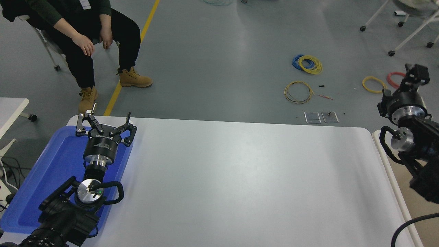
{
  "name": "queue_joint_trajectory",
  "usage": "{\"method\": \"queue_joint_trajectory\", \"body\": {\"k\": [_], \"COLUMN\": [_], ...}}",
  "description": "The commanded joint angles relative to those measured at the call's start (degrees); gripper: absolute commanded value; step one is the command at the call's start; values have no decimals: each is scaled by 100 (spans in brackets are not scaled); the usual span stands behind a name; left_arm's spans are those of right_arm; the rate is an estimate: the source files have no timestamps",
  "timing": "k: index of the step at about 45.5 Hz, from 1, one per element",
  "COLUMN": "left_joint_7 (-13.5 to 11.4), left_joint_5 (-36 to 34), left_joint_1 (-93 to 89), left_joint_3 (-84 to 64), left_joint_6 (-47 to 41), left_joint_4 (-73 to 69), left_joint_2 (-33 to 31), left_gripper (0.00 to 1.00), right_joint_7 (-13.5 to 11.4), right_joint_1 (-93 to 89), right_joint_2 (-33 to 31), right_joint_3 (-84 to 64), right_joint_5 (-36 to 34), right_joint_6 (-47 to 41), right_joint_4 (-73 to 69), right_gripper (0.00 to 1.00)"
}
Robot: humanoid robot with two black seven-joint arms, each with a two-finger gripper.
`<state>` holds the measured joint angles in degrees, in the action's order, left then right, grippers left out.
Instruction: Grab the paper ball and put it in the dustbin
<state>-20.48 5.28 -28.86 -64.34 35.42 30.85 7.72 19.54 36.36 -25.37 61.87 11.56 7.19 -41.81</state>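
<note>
Head view: right claw point(415, 76) hangs above the dustbin point(389, 171), no paper ball in sight.

That claw is spread and pinching nothing; it points away, past the table's point(240, 178) far right corner. The ball may lie in the bin below it, hidden by the arm. If not, a blind drop risks missing the rim. Far to its left, the left claw point(104, 120) sits spread over a blue tray point(51, 171).
</note>
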Motion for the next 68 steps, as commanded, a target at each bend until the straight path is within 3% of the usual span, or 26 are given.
{"method": "queue_joint_trajectory", "body": {"k": [1,17,47,55,68], "left_joint_7": [0,0,0,9,9], "left_joint_5": [-1,-1,-1,-1,-1], "left_joint_1": [-5,-5,-5,-5,-5], "left_joint_3": [0,0,0,0,0], "left_joint_6": [0,0,9,9,9], "left_joint_4": [0,0,0,0,0], "left_joint_2": [2,2,2,2,-7], "left_gripper": [100,100,100,100,100], "right_joint_7": [76,85,94,507,542], "right_joint_1": [-761,-1473,-1711,-1649,-1640], "right_joint_2": [277,524,875,875,884], "right_joint_3": [1591,1714,1178,1160,1152], "right_joint_5": [4,4,91,627,821], "right_joint_6": [-1114,-2564,-2573,-2573,-2521], "right_joint_4": [-556,-512,50,41,120], "right_gripper": [100,100,100,100,100]}}
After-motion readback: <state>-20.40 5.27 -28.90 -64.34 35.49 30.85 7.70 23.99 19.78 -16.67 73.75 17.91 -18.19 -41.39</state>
